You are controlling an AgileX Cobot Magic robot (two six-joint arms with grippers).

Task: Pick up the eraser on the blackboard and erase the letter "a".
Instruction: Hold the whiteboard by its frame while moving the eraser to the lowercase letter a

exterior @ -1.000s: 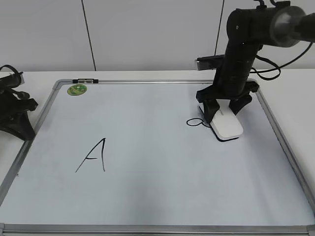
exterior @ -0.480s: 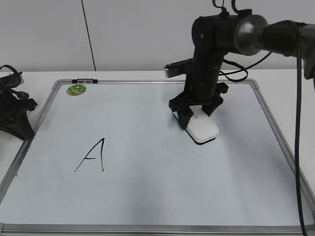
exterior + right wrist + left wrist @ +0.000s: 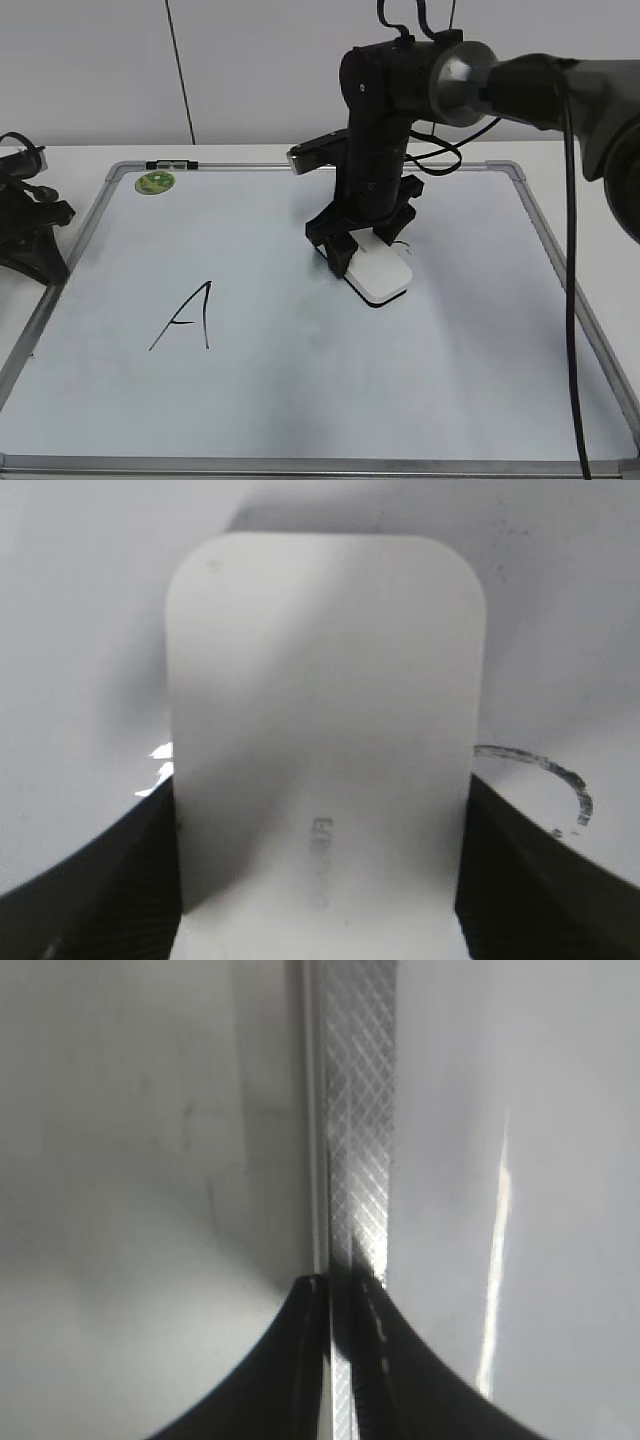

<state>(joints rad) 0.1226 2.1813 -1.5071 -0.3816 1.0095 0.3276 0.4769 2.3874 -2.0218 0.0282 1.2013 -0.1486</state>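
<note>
The right end effector [image 3: 362,247] clamps the eraser [image 3: 378,274] flat on the blackboard [image 3: 300,390]. A faint remnant of the letter "a" [image 3: 560,780] shows beside it. The left end effector [image 3: 340,1305] rests clenched over the frame.

Even light, wrist views blurry

You see only a faint curved remnant of the letter "a" [image 3: 555,780] beside the eraser [image 3: 322,740], and you cannot tell how much of it lies hidden beneath the block; the grey lettering on the eraser's top is too blurred to read. The right gripper [image 3: 320,900] is cut off by the bottom edge of the right wrist view. The left gripper [image 3: 345,1360] appears only as a dark blur over the blackboard [image 3: 360,1110] frame, cropped at the bottom.
</note>
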